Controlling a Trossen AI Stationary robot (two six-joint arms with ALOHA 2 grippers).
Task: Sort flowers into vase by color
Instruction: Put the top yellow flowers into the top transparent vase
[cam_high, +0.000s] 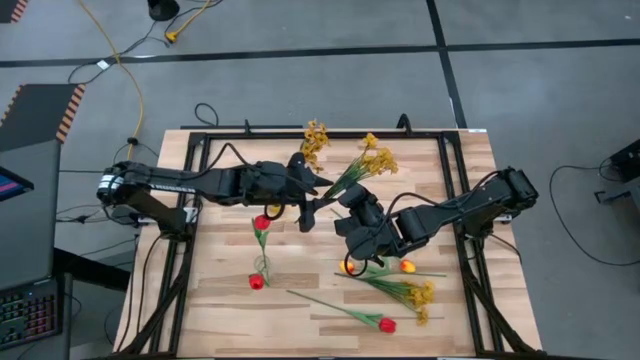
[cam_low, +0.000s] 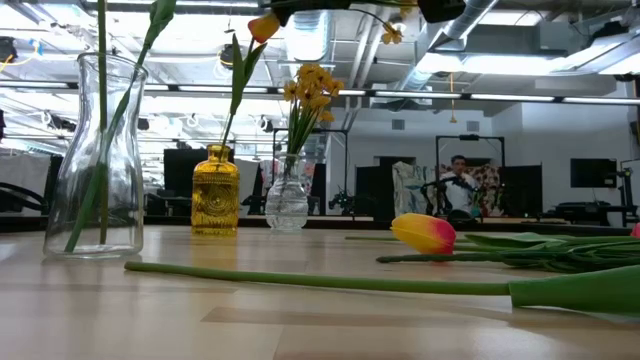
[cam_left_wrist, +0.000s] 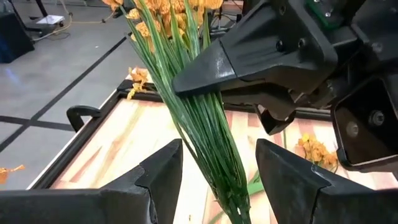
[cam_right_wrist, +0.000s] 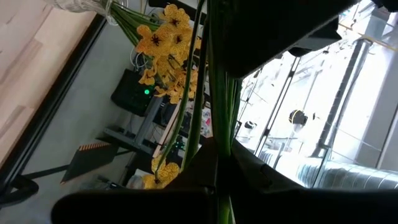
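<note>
- Mustard-yellow spray (cam_high: 372, 160) is held off the tabletop (cam_high: 300, 300) near the back-centre, its green stems pinched in the right end effector (cam_high: 345, 190), whose fingers are closed narrow on the stem bundle.
- Left end effector (cam_high: 318, 182): fingers part open, one either side of the same stems (cam_left_wrist: 205, 130); left wrist view shows a gap on both sides, no contact.
- No readable brand, label or writing in any view.
- Low view: clear glass carafe (cam_low: 100, 160) holding stems, amber glass vase (cam_low: 215, 190) with a yellow-orange tulip (cam_low: 264, 26), and a small clear vase (cam_low: 288, 198) with yellow blossoms (cam_low: 312, 85).
- High view only: red tulips (cam_high: 262, 222) by the carafe, another red tulip (cam_high: 386, 324) lying near the front, a yellow spray (cam_high: 418, 294) lying right of centre.
- Lying yellow-orange tulip (cam_low: 424, 232) shows close up in the low view; a long green stem (cam_low: 320, 282) lies across the front.
- Surface: pale wood planks in a black frame.
- Room: grey floor with cables; open ceiling with ducts, monitors; one person (cam_low: 459, 180) far behind.
</note>
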